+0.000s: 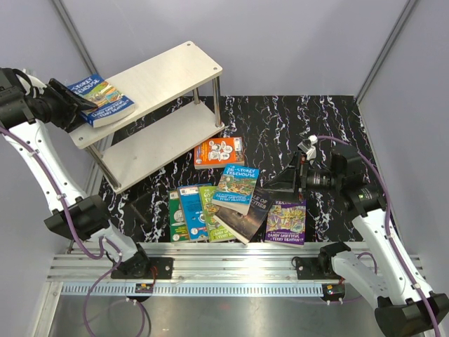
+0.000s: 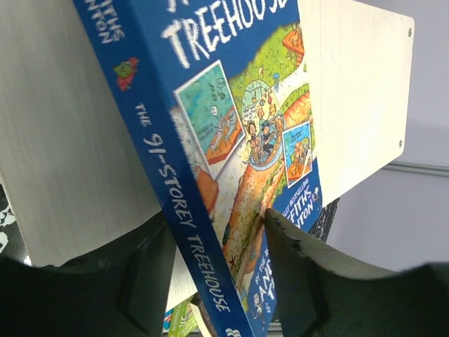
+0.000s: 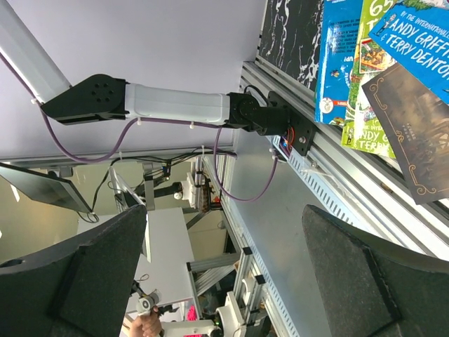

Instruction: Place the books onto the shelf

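While blue book point(image 1: 104, 100) overhangs shelf point(image 1: 168, 70) left end, left fingers point(image 2: 309, 270) straddle it, grip unclear; right fingers point(image 3: 365, 281) wide in air.

blue book point(image 2: 226, 160) spine, "THE 91-STOREY TREEHOUSE"

The table point(image 1: 280, 133) has a black top with white veins, and the shelf point(image 1: 168, 70) stands on its far left part, two pale boards one above the other on thin steel posts. On the left end of its top board rests a blue Treehouse book point(image 1: 102, 100), partly over the edge. On the table itself lie an orange book point(image 1: 219, 152) near the shelf's right posts and, towards the near edge, an overlapping group of books point(image 1: 210, 210) with a dark book point(image 1: 254, 214) and a purple book point(image 1: 286, 221) at its right.
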